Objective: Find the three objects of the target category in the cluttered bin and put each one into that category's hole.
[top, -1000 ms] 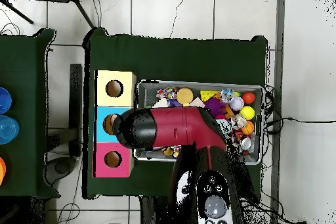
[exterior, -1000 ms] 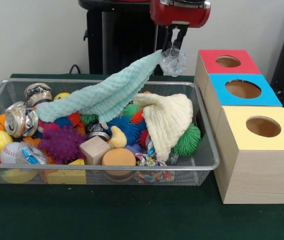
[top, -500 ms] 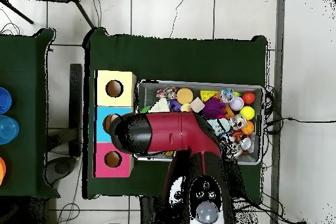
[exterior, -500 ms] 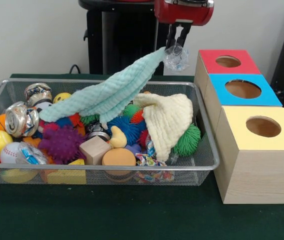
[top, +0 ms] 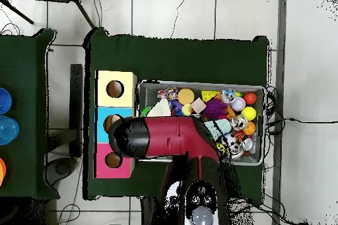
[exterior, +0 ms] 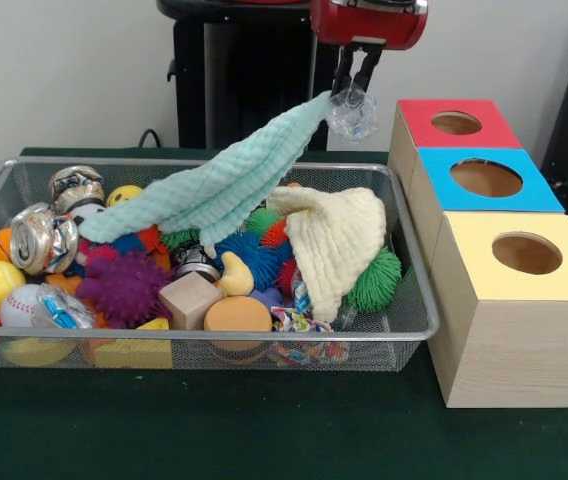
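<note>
My gripper [exterior: 353,88] hangs high over the bin's back right corner, just left of the red box [exterior: 454,122]. It is shut on a crumpled clear plastic piece [exterior: 352,113], and a corner of the mint green cloth [exterior: 214,190] is caught with it. The cloth stretches down from there into the wire bin [exterior: 214,345]. Seen from overhead, the arm's red head [top: 152,136] hides the gripper and overlaps the blue box [top: 104,120] and the bin's edge. The blue box [exterior: 486,178] and yellow box [exterior: 526,253] each show a round hole on top.
The bin holds a cream cloth [exterior: 339,240], crushed cans [exterior: 42,238], spiky balls [exterior: 124,285], a baseball [exterior: 19,303], wooden blocks [exterior: 189,298], yellow and orange balls. The three boxes stand in a row right of the bin. Overhead, the yellow box [top: 115,89] and red box [top: 112,161] show.
The gripper shifted a little right toward the boxes with the plastic and cloth corner, then held nearly still. Overhead, the arm's head moved toward the boxes.
</note>
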Robot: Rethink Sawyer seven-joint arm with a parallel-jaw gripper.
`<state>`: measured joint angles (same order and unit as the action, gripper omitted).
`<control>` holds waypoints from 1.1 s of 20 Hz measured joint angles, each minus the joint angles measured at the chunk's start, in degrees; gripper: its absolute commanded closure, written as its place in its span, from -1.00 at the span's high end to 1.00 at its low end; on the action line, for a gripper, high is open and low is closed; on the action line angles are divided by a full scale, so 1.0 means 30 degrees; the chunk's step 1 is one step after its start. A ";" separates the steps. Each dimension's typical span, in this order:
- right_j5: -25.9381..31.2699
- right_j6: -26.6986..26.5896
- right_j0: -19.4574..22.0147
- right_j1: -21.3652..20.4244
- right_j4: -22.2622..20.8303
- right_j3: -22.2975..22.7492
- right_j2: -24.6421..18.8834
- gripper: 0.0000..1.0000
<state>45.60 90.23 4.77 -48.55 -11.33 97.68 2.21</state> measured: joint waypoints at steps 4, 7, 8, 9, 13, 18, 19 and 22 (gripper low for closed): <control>-0.0115 0.0023 -0.0265 0.0016 0.0196 0.0000 0.0193 -1.00; -0.0241 0.0047 -0.0579 0.0067 0.0353 0.0003 0.0435 -1.00; -0.0273 0.0047 -0.0660 0.0086 0.0380 0.0000 0.0493 -1.00; -0.0296 0.0047 -0.0729 0.0102 0.0404 0.0000 0.0543 -1.00; -0.0391 0.0047 -0.1310 0.0212 0.0541 0.0003 0.0929 -1.00; -0.0393 0.0051 -0.1834 0.0287 0.0700 -0.0006 0.1200 -1.00; -0.0391 0.0055 -0.1893 0.0303 0.0721 -0.0006 0.1238 -1.00; -0.0395 0.0189 -0.2362 0.0483 0.0949 -0.0022 0.1516 -1.00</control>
<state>44.42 90.80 -2.32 -47.10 -8.48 97.61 6.76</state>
